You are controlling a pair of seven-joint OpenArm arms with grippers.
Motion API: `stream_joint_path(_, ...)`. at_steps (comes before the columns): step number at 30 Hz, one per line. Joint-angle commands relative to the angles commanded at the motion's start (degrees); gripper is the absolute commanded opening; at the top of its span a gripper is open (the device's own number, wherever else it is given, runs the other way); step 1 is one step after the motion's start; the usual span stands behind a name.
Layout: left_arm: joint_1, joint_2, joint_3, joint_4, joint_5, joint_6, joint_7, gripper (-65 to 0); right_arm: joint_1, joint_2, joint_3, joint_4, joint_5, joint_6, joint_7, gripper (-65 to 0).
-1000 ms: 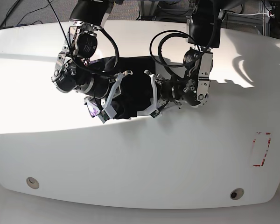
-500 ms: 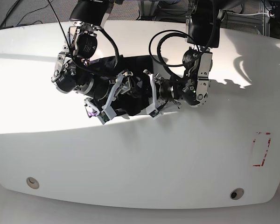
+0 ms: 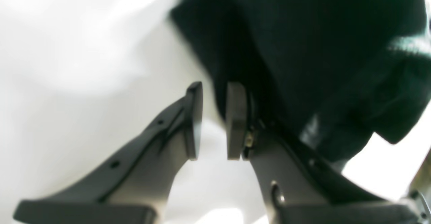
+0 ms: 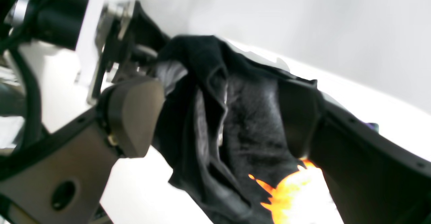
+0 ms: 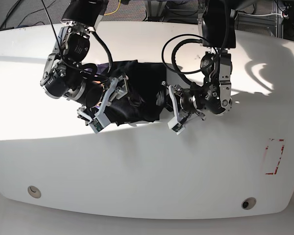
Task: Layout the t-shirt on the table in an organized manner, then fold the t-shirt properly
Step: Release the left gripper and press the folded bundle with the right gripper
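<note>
The large glossy white table (image 5: 147, 161) carries the printed black soft-fabric t-shirt (image 5: 137, 93), bunched in a heap in the upper middle of the base view, between the two arms.

The right hand (image 4: 219, 116) is spread wide with folds of the shirt lying between its fingers, not pinched. The left hand (image 3: 213, 119) is nearly clenched at the cloth's edge in the centre of its frame; only bare table shows in the narrow gap.

As a judgement, a pull now could fail: the left hand may close on nothing, or the right may seize several layers and drag the heap instead of spreading it.

No brand, label or readable writing shows anywhere.
</note>
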Motion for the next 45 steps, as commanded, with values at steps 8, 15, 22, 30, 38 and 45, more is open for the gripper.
stream_joint_path(8, -1.58, -4.04, -7.38, 4.66, -8.44, 0.00, 3.96, -54.2, -2.02, 1.41, 1.67, -0.18, 0.26, 0.00, 0.00, -10.3)
stream_joint_path(15, -2.73, -9.05, -15.38, 4.66, -19.69, 0.00, 4.84, -54.2, -5.27, 1.58, 1.14, -2.02, 0.26, 0.00, 0.00, -10.3)
stream_joint_path(22, -2.73, -14.24, -24.00, 4.48, -22.51, 0.00, 4.84, -54.2, -6.15, 3.60, -5.10, -7.47, 0.70, 0.00, -0.88, -10.3)
stream_joint_path(30, -1.93, -19.78, -24.62, 4.57, -22.59, 0.00, 4.92, -54.2, -5.19, 3.69, -7.74, -13.63, 1.41, 0.00, -0.88, -10.3)
stream_joint_path(38, 0.18, -20.40, -27.78, 4.84, -22.68, 0.00, 5.01, -54.2, -0.97, 3.52, -15.91, -14.15, 9.67, 0.00, -1.32, -10.3)
stream_joint_path(45, 0.53, -20.40, -28.31, 5.01, -22.68, 0.00, 5.10, -54.2, 4.31, -0.88, -20.22, -22.51, 15.21, 0.00, -1.45, -10.3)
